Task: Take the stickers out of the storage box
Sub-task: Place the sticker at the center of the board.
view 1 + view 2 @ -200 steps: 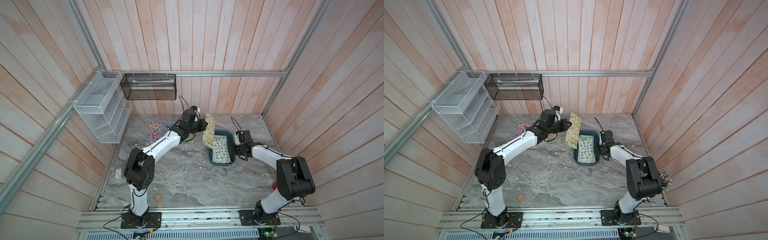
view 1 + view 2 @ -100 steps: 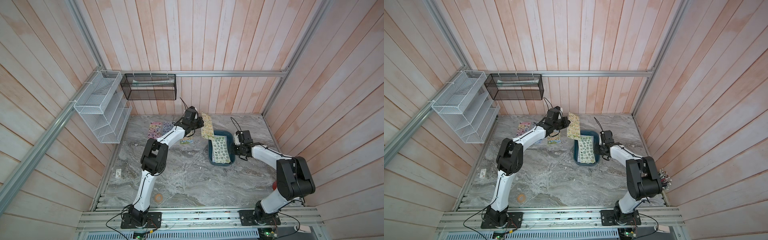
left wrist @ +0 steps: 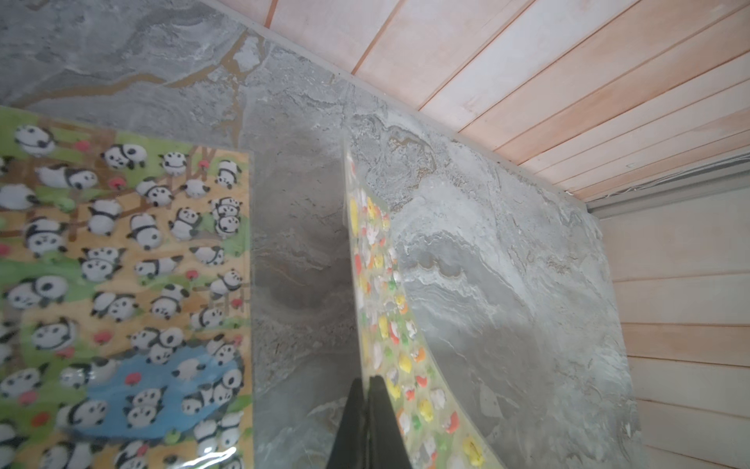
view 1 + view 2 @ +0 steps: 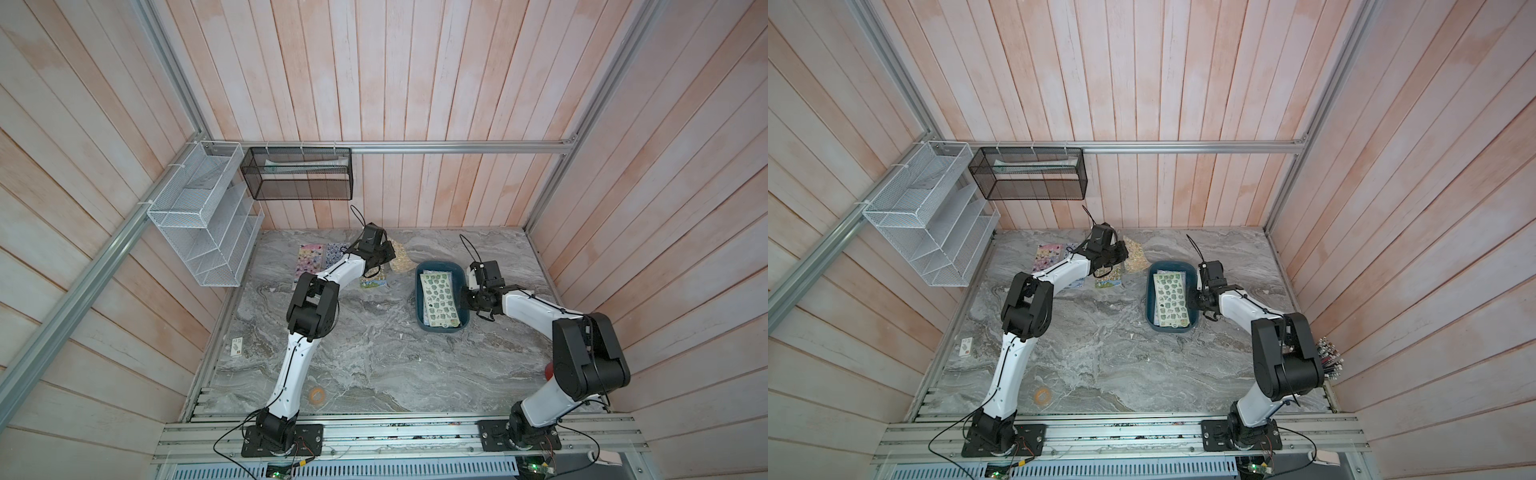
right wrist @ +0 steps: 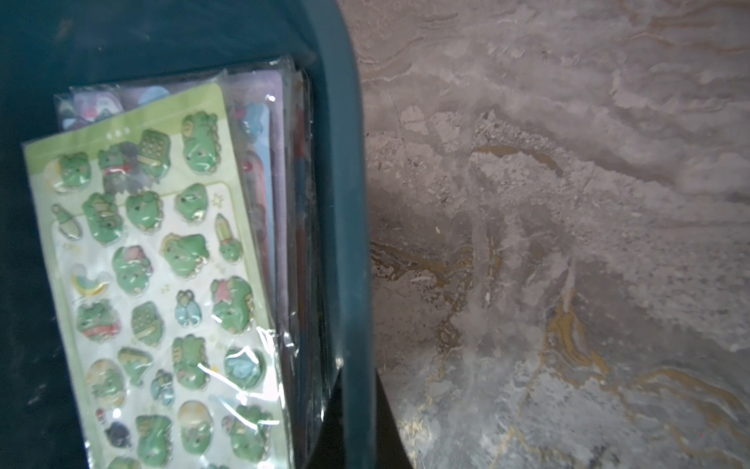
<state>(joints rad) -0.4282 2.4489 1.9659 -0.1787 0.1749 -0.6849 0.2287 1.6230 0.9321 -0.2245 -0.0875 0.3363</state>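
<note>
White-and-black left arm reaches toward the back wall, elbow raised. Its black parallel left gripper has jaws pressed together on the edge of a glossy clear sticker sheet. White-and-black right arm lies low, forearm pointing inward, with the black right gripper clamped across the wall of the dark teal plastic storage box.

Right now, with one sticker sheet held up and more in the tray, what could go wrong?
1. The left gripper pinches the held sheet by its edge, and the sheet stands on edge. It may slip, or land overlapping the panda sheet.
2. The sheets under the green dinosaur sheet in the storage box are glossy and fanned, so the next grab may lift several.
</note>
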